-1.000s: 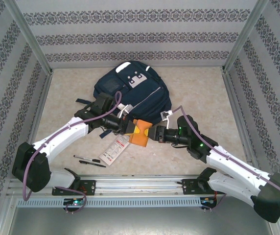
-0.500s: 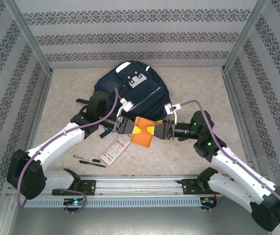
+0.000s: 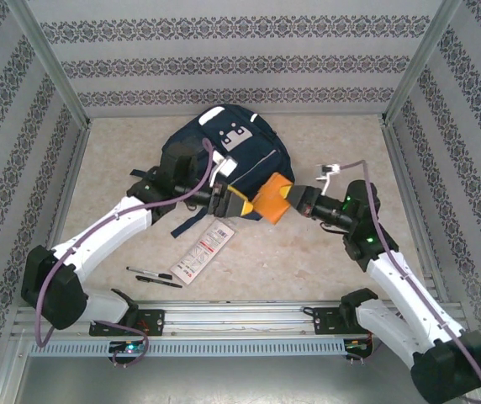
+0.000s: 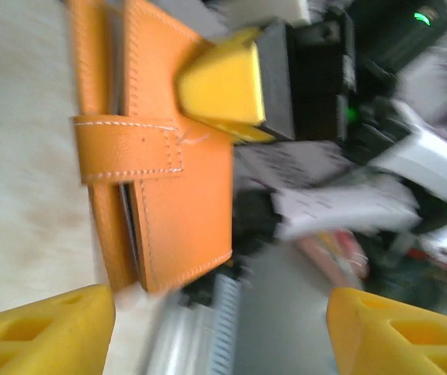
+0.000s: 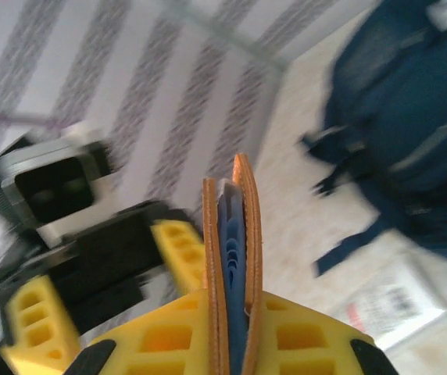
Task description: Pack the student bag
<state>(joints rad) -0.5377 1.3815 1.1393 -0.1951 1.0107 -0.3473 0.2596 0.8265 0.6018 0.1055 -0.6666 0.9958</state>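
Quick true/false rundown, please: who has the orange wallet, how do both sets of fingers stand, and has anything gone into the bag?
1. The right fingers are clamped on the orange wallet. True.
2. The left fingers are shut on the wallet too. False: they are spread wide, with the wallet ahead of them.
3. The wallet is already inside the student bag. False: it is held outside the bag, by its near edge.
4. Two dark pens lie on the table near the left arm's base. True.
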